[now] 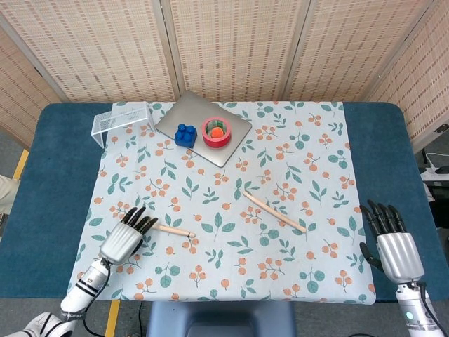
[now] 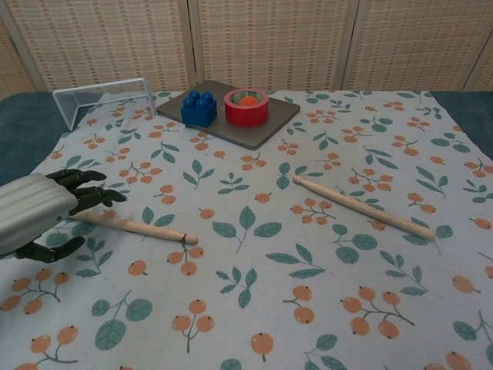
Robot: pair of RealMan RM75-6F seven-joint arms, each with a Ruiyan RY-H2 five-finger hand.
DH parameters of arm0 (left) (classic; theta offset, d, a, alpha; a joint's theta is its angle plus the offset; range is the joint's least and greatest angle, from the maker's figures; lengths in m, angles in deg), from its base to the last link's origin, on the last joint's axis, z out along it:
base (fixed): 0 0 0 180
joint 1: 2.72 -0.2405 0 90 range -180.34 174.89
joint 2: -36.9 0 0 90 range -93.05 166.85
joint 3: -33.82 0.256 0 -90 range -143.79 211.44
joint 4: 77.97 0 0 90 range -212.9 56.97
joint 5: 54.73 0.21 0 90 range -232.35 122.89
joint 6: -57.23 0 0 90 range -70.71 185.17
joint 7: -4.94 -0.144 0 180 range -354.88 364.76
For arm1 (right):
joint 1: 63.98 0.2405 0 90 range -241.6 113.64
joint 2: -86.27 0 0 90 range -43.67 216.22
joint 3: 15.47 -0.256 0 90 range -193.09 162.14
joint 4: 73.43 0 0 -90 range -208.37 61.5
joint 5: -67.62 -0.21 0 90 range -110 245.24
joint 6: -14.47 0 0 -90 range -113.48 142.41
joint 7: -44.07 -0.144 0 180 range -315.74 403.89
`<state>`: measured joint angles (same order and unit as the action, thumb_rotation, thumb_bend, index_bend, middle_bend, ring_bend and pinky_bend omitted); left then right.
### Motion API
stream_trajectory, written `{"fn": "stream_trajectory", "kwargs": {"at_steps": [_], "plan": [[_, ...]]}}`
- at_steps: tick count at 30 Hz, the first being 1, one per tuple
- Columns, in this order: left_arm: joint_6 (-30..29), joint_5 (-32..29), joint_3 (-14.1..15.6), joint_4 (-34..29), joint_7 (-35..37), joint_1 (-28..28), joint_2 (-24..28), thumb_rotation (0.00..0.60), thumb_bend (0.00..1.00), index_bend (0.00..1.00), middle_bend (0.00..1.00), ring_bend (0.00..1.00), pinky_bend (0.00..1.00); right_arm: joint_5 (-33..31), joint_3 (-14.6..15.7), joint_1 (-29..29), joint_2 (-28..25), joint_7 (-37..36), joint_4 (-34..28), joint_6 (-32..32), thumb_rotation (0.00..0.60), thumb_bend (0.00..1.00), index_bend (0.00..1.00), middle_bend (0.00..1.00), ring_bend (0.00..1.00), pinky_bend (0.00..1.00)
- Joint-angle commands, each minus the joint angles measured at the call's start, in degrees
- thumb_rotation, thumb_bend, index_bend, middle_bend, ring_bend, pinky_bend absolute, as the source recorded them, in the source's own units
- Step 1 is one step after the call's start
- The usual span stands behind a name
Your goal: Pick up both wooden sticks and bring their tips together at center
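Note:
Two wooden sticks lie on the flowered cloth. The left stick [image 1: 173, 229] [image 2: 142, 227] points its tip toward the middle. My left hand [image 1: 128, 239] [image 2: 42, 208] is down at its outer end with fingers spread and nothing in them, hiding that end. Right of centre, the right stick [image 1: 275, 212] [image 2: 360, 207] lies slanted and untouched. My right hand [image 1: 392, 244] stays open near the table's front right edge, off the cloth and well away from that stick; the chest view does not show it.
At the back stands a grey board [image 1: 203, 128] [image 2: 231, 114] bearing a blue block [image 1: 185, 134] [image 2: 199, 107] and a red tape ring [image 1: 216, 131] [image 2: 246, 106] with an orange ball inside. A white mesh stand [image 1: 122, 119] [image 2: 104, 96] sits at the back left.

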<state>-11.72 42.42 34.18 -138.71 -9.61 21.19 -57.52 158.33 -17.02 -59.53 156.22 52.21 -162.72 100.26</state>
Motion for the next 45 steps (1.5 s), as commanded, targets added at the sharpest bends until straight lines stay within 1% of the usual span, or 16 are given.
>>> {"fn": "stream_trajectory", "kwargs": {"at_steps": [1, 6, 10, 12, 14, 19, 25, 28, 32, 35, 39, 45], "plan": [[0.9, -0.7, -0.1, 0.9, -0.3, 0.7, -0.7, 0.600, 0.45, 0.17, 0.25, 0.08, 0.13, -0.1, 0.0, 0.0, -0.1, -0.1, -0.1, 0.0, 0.600, 0.33, 0.00, 0.00, 0.00, 0.00], [1.6, -1.5, 0.0, 2.7, -0.5, 1.4, -1.7, 0.600, 0.45, 0.24, 0.25, 0.08, 0.13, -0.2, 0.1, 0.1, -0.4, -0.7, -0.3, -0.4, 0.600, 0.33, 0.00, 0.00, 0.00, 0.00], [1.3, -1.6, 0.2, 5.1, -0.6, 1.8, -2.9, 0.600, 0.45, 0.35, 0.28, 0.11, 0.13, -0.3, 0.1, 0.1, -0.6, -0.8, -0.4, -0.6, 0.600, 0.33, 0.00, 0.00, 0.00, 0.00], [1.4, -1.9, 0.2, 6.0, -0.8, 1.9, -3.3, 0.600, 0.45, 0.38, 0.30, 0.12, 0.13, -0.4, 0.1, 0.2, -0.6, -0.8, -0.5, -0.6, 0.600, 0.33, 0.00, 0.00, 0.00, 0.00], [1.5, -2.2, 0.3, 6.8, -1.1, 2.1, -3.6, 0.600, 0.45, 0.40, 0.32, 0.13, 0.13, -0.4, 0.1, 0.2, -0.6, -0.8, -0.5, -0.7, 0.600, 0.33, 0.00, 0.00, 0.00, 0.00], [2.1, -2.7, 0.5, 7.8, -1.7, 2.5, -4.1, 0.600, 0.45, 0.40, 0.35, 0.15, 0.13, -0.4, 0.1, 0.1, -0.8, -0.9, -0.7, -0.5, 0.600, 0.33, 0.00, 0.00, 0.00, 0.00], [1.6, -2.9, 1.0, 8.3, -2.2, 2.5, -4.3, 0.600, 0.45, 0.44, 0.46, 0.22, 0.13, -0.3, 0.1, 0.0, -0.9, -1.1, -0.6, -0.2, 0.600, 0.33, 0.00, 0.00, 0.00, 0.00], [0.8, -2.7, 1.2, 8.5, -2.3, 2.5, -4.3, 0.600, 0.45, 0.50, 0.52, 0.26, 0.13, -0.2, 0.2, 0.0, -0.9, -1.1, -0.7, -0.2, 0.600, 0.33, 0.00, 0.00, 0.00, 0.00], [-1.1, -2.2, 1.4, 9.6, -1.9, 2.3, -4.9, 0.600, 0.46, 0.60, 0.63, 0.33, 0.13, -0.1, 0.2, 0.0, -0.9, -1.1, -0.8, -0.1, 0.600, 0.33, 0.00, 0.00, 0.00, 0.00], [-1.6, -2.3, 1.5, 10.5, -1.8, 2.1, -5.3, 0.600, 0.46, 0.65, 0.69, 0.37, 0.13, 0.0, 0.3, -0.1, -0.9, -1.0, -0.8, 0.0, 0.600, 0.33, 0.00, 0.00, 0.00, 0.00], [-1.9, -2.3, 1.5, 10.9, -1.7, 2.1, -5.5, 0.600, 0.47, 0.69, 0.74, 0.40, 0.13, 0.1, 0.3, -0.1, -0.9, -1.0, -0.9, 0.1, 0.600, 0.33, 0.00, 0.00, 0.00, 0.00], [-6.8, -1.3, 1.3, 12.9, 3.1, 1.5, -6.2, 0.600, 0.48, 0.79, 0.83, 0.45, 0.13, 0.3, 0.6, 0.0, -0.5, -0.5, -0.8, -0.4, 0.600, 0.33, 0.00, 0.00, 0.00, 0.00]]}}
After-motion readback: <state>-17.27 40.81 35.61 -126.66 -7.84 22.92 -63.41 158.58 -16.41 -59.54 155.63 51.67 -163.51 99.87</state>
